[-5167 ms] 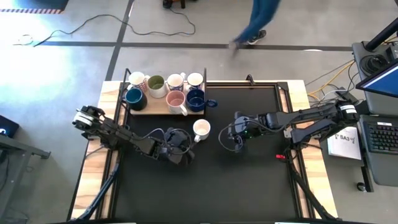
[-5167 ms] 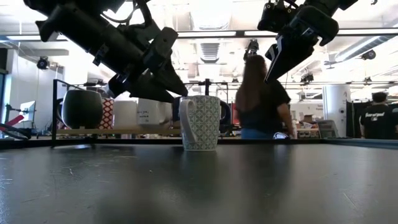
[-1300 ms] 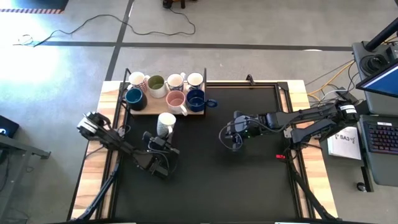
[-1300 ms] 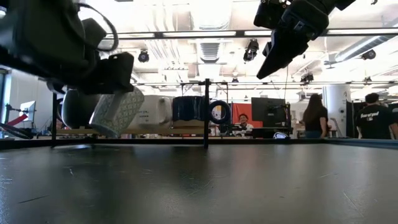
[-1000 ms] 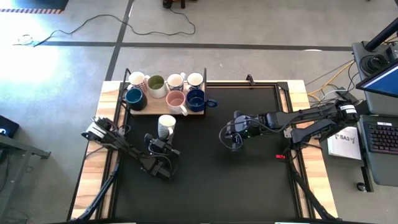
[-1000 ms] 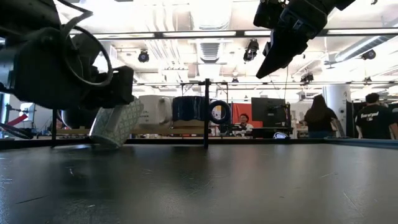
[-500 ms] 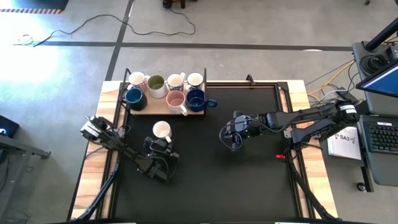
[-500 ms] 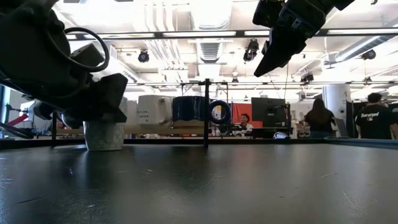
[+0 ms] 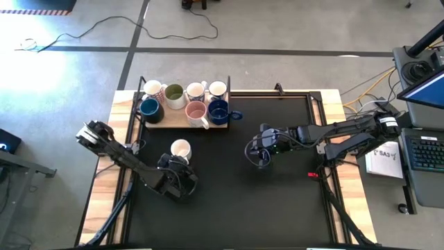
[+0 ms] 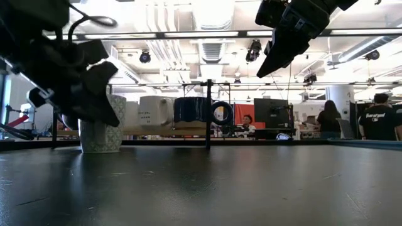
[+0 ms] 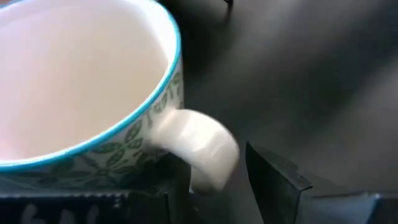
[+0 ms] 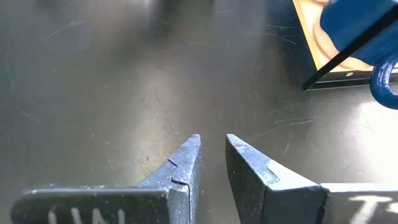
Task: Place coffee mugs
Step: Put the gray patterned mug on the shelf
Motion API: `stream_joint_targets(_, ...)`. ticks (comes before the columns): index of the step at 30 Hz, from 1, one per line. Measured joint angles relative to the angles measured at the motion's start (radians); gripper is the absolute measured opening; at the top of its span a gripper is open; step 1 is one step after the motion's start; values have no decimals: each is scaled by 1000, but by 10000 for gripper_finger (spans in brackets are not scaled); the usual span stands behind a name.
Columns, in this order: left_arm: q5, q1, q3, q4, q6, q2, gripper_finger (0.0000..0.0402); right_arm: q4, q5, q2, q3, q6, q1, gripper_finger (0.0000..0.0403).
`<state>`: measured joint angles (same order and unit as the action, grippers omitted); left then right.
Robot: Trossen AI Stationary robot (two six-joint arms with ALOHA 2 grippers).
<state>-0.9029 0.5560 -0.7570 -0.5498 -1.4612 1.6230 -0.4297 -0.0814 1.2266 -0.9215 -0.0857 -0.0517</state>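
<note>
At the nine o'clock side of the black table mat (image 9: 277, 201), the left gripper (image 9: 177, 175) is seen low in front of a white ceramic mug with green leaf print and a teal rim (image 9: 180, 148), which stands upright on the mat, just at the six o'clock side of the wooden tray with a thin black wire frame (image 9: 161, 123). In the left wrist view the curved handle (image 11: 198, 148) of the mug lies between the two dark fingers (image 11: 272, 175), and gaps are visible at both sides, so the jaws are judged to be released and nothing is grasped. A risk is judged here: if the arm is drawn back crookedly, one finger could catch the handle, and the mug could be turned or tipped over. Seven other mugs are placed on the tray: a dark blue mug (image 9: 149, 108), a pink mug (image 9: 196, 112) and a second dark blue mug (image 9: 218, 110) in the near row, an olive-green-inside mug (image 9: 173, 92) and pale ones behind. The tray seems almost full, so little free place is left, and the wire frame stands in the way from the three o'clock side. Toward three o'clock, the right gripper (image 9: 261, 158) hangs above the bare mat, well apart from all mugs; its fingers (image 12: 180, 168) are narrowly parted and hold nothing.
</note>
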Motion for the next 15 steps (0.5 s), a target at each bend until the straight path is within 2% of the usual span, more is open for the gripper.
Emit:
stream_joint_targets(7, 54, 0, 0, -86, 6, -60, 137, -1, 0, 0, 0, 9, 0, 66)
stream_joint_targets(12, 220, 1, 0, -166, -17, -66, 137, -1, 0, 0, 0, 11, 0, 66)
stream_joint_targets(15, 253, 2, 0, -177, -13, -72, 137, -2, 0, 0, 0, 11, 0, 66)
